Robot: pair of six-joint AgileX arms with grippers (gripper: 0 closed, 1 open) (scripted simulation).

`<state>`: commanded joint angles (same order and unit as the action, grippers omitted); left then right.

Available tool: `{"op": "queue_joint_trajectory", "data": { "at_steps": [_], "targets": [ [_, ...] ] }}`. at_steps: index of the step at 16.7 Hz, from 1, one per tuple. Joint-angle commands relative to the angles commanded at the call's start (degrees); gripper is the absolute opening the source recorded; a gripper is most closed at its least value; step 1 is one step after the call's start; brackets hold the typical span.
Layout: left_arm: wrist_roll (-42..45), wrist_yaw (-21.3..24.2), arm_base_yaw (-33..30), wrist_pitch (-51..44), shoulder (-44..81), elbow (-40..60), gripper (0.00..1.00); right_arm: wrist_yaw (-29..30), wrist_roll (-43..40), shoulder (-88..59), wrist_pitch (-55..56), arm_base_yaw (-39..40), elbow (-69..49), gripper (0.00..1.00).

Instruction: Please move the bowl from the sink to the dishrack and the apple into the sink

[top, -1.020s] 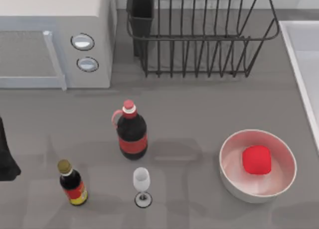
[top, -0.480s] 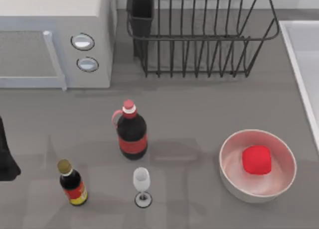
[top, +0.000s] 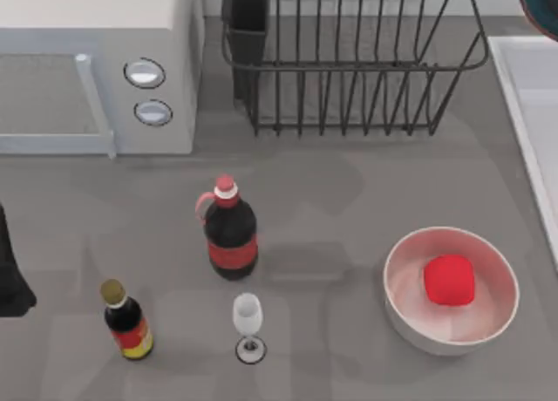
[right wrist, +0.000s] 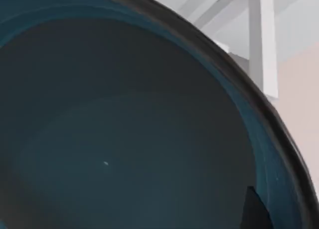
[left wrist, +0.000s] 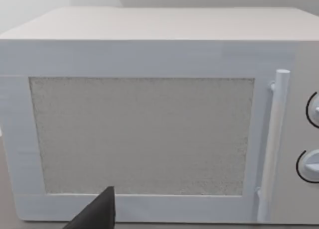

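We note the bowl point(top: 542, 2) at the far right edge, above the sink point(top: 523, 96) rim, beside the dishrack point(top: 349, 65). The apple point(top: 449, 279) sits in the white bowl point(top: 401, 309) on the grey table point(top: 349, 200). Whether either gripper's fingers are apart or together, we cannot tell.

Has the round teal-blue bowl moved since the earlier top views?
Yes. The round teal-blue bowl has come into the top view's upper right corner, above the pale sink's rim, right of the black wire dishrack; earlier that corner was bare.

Grey table point(top: 366, 200) carries microwave point(top: 96, 61), dishrack point(top: 349, 70), two bottles, glass, white bowl point(top: 410, 318), probably sink point(top: 536, 113).
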<state>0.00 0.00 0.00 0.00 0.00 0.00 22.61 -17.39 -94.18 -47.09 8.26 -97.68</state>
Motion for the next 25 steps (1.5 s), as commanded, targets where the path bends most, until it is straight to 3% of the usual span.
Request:
{"op": "queue_joint_trajectory", "data": {
  "at_steps": [5,11,20,25],
  "targets": [
    [0.0,0.0,0.0,0.0,0.0,0.0,1.00,13.0,10.7,-1.2,24.5,21.7,0.7,0.00],
    [0.0,0.0,0.0,0.0,0.0,0.0,1.00,23.2,17.9,-1.3,44.4,35.4,2.5,0.00],
    [0.0,0.0,0.0,0.0,0.0,0.0,1.00,24.1,18.8,-1.8,47.5,36.8,3.2,0.00],
    [0.0,0.0,0.0,0.0,0.0,0.0,1.00,21.9,18.7,-9.5,60.1,34.2,8.3,0.00]
  ]
}}
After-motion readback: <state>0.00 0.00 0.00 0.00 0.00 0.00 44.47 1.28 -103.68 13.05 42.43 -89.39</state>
